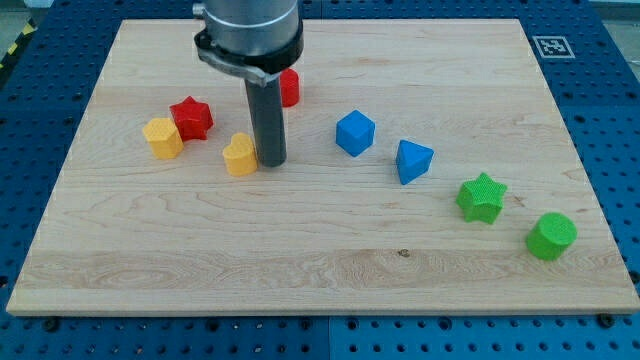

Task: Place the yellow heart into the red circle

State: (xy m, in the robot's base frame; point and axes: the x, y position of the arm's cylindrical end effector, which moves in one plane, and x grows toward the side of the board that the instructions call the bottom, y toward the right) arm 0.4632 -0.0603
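The yellow heart (pixel 240 155) lies left of centre on the wooden board. My tip (pixel 272 162) stands right beside it, touching or almost touching its right side. The red circle (pixel 289 88) sits above them, partly hidden behind the rod and the arm's body. The heart is apart from the red circle.
A red star (pixel 191 118) and a yellow hexagon (pixel 162 138) sit together at the left. A blue cube (pixel 355 133) and a blue triangle (pixel 413 161) lie right of centre. A green star (pixel 481 197) and a green circle (pixel 551 236) lie at the lower right.
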